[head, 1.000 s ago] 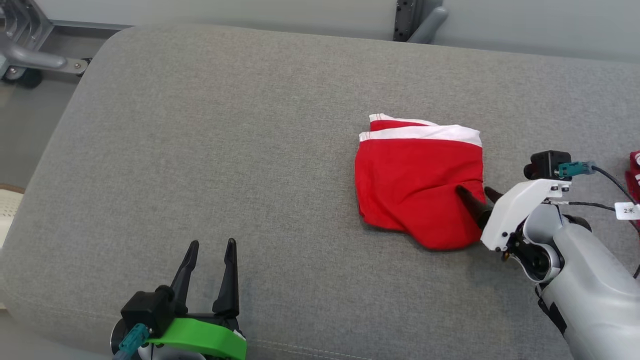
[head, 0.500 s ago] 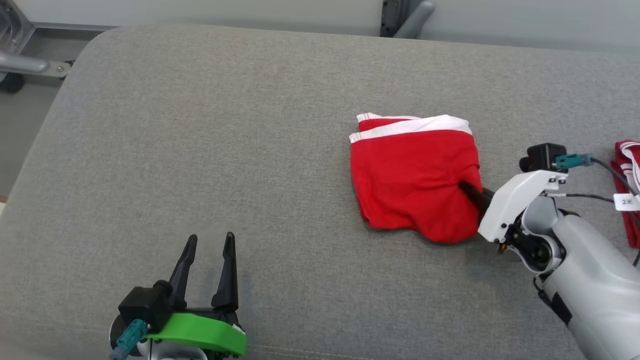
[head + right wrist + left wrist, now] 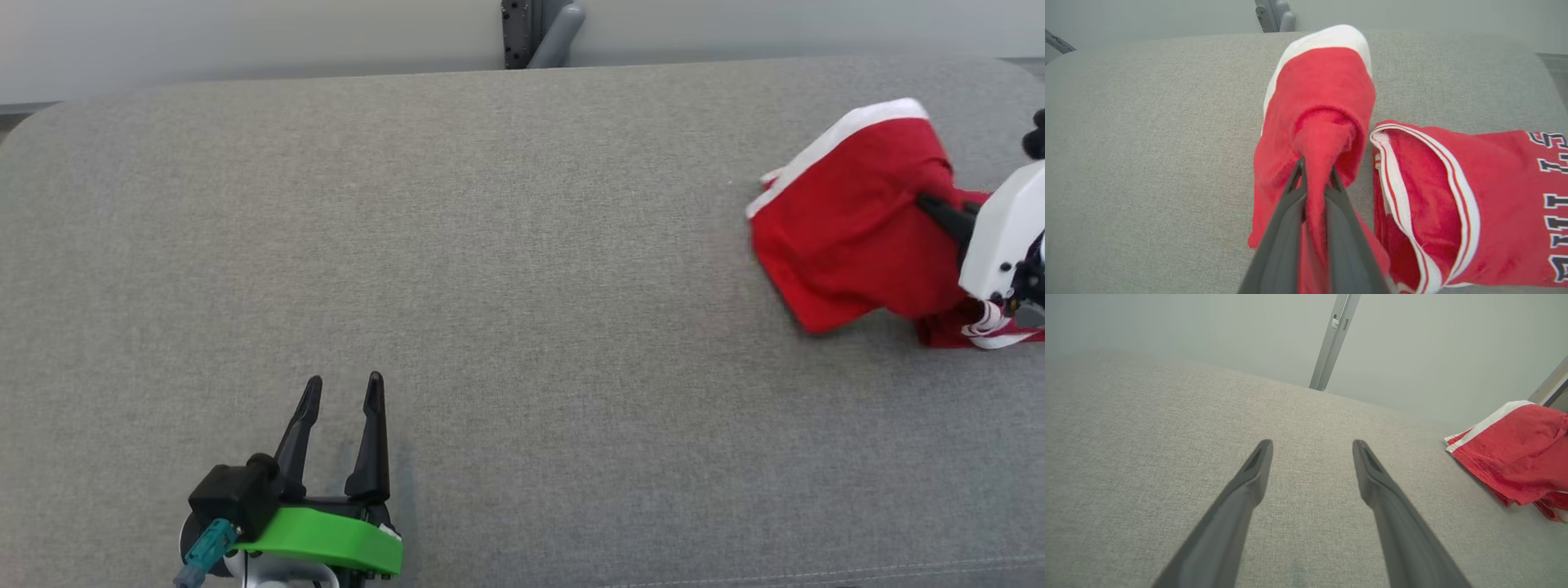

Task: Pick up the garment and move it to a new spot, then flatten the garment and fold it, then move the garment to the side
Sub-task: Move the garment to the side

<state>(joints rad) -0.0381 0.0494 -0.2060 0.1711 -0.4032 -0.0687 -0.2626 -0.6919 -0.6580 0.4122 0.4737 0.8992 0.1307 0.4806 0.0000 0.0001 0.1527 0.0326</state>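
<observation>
A grey woven-fabric worktop [image 3: 408, 245] with rounded corners spreads wide; at its right end lies a red jersey [image 3: 1494, 196], trimmed in white and red stripes, with dark lettering; behind the far edge a dark metal bracket [image 3: 522, 28] stands against a pale wall [image 3: 245, 33].

Counter [image 3: 457, 245] is padded and covered in grey woven fabric, evenly lit, with rounded corners at 10 and 2 o'clock. Plain pale wall [image 3: 245, 33] stands behind at 12 o'clock, with a dark grey metal bracket [image 3: 531, 33] against it.
</observation>
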